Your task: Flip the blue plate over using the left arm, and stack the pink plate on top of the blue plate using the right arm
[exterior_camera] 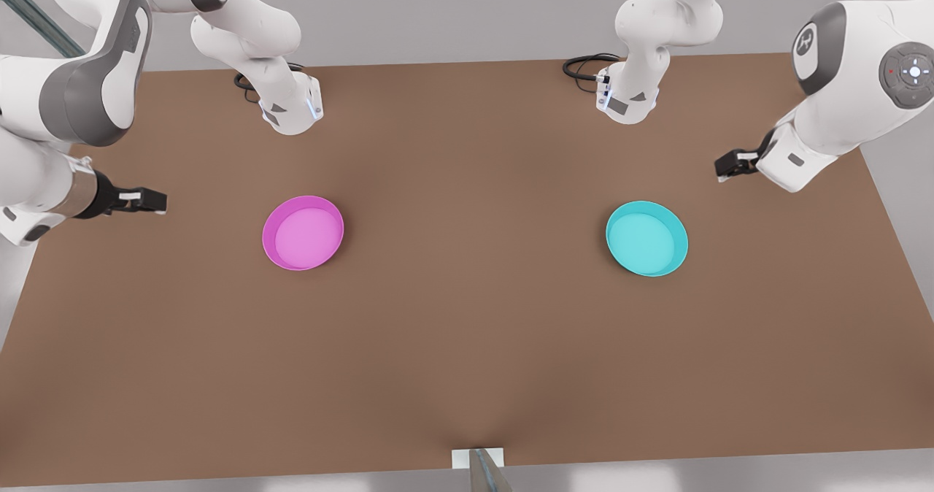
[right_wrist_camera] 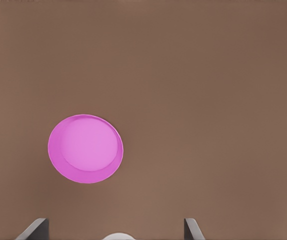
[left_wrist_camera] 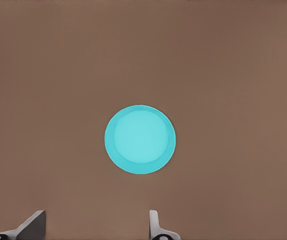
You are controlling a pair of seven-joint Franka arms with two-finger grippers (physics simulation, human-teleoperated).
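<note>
Altogether we count two plates, two arms and one table. As our landmark we take the flat, matte brown table (exterior_camera: 467,346), whose plain surface carries both dishes.

We see the blue plate (exterior_camera: 647,238), a round, shallow, smooth cyan-turquoise dish with a low upright rim, lying on the table toward the front view's right. It sits mouth up, its lighter inner floor showing; being round, it has no long axis we can name. From the left wrist view the blue plate (left_wrist_camera: 140,139) lies flat with bare table all around it.

We see the pink plate (exterior_camera: 303,232), a round, shallow, smooth magenta-pink dish of the same form, lying on the table toward the front view's left, also mouth up, well apart from the blue plate. The right wrist view shows the pink plate (right_wrist_camera: 85,148) resting flat.

Our left pincer (left_wrist_camera: 96,226) hangs above the table with its two dark fingers spread wide, holding nothing. Our right pincer (right_wrist_camera: 116,229) likewise hangs above the table, fingers wide apart and empty.
</note>
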